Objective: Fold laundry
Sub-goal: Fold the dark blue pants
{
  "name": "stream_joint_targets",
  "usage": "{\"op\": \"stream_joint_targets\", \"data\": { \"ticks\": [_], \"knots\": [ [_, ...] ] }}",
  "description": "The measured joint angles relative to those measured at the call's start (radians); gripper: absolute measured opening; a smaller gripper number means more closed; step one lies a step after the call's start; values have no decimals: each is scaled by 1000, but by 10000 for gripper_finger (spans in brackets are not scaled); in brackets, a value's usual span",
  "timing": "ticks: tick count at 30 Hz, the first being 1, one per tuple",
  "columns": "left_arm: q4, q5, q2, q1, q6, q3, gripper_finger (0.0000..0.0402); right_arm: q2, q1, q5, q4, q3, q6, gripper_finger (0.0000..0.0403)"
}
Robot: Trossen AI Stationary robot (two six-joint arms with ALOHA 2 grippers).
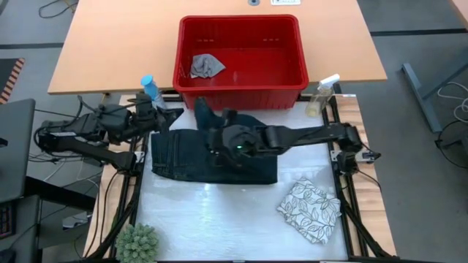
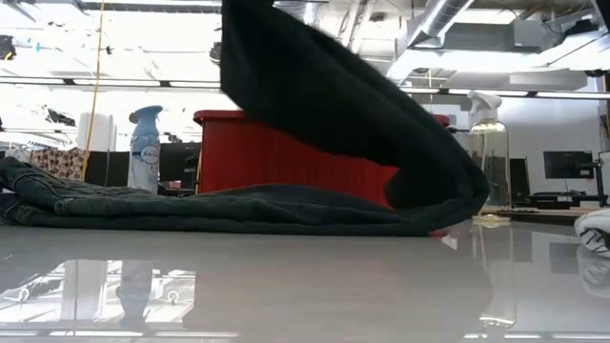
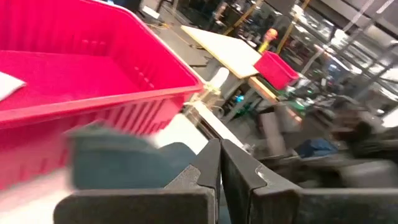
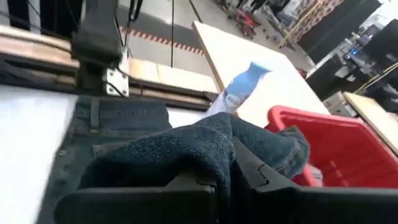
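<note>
The dark blue-black jeans (image 1: 183, 157) lie on the white table top, waistband (image 4: 102, 121) toward the left arm. One part of them (image 2: 334, 95) rises in an arc above the rest. My right gripper (image 1: 210, 130) reaches in from the table's right and is shut on that raised denim. My left gripper (image 1: 162, 113) hangs shut, with nothing between its fingers, at the table's far left, beside the blue spray bottle (image 1: 150, 88). A white cloth with grey leaf print (image 1: 311, 212) lies folded near the right front. A small grey cloth (image 1: 206, 66) lies in the red basket (image 1: 292, 88). My right gripper pinches a bunched fold of the jeans (image 4: 214, 152) between its two fingers. The denim drapes over the fingers and hides the place of contact. The fingers come from the table's right, slanting slightly down. The held part is lifted; the rest of the jeans (image 2: 191, 205) lies on the table.
The red basket stands past the table's far edge. A clear spray bottle (image 1: 322, 95) stands at the far right corner, a small green plant (image 1: 139, 245) at the near left corner. The white table top (image 1: 219, 219) is bare in front of the jeans.
</note>
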Motion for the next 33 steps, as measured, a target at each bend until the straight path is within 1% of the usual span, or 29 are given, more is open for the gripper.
{"op": "stream_joint_targets", "data": {
  "ticks": [2,6,10,13,21,24,28,33],
  "knots": [
    [2,15,3,-8,1,0,0,34,-15,-21,11,0,0,34],
    [-13,25,0,-22,-5,0,0,92,-40,-30,17,0,-4,34],
    [-29,27,1,-33,-9,0,0,147,-45,-82,51,0,-5,34],
    [-37,27,0,-33,-9,0,0,175,-44,-83,100,0,-54,34],
    [-47,32,0,-33,-10,0,0,192,-70,-103,178,0,-59,34],
    [-56,31,0,-33,-10,0,0,191,-87,-150,199,0,-55,34],
    [-58,32,0,-33,-10,0,0,191,-98,-222,200,0,-5,34],
    [-58,32,0,-33,-10,0,0,191,-102,-228,190,0,-14,34]
  ]
}}
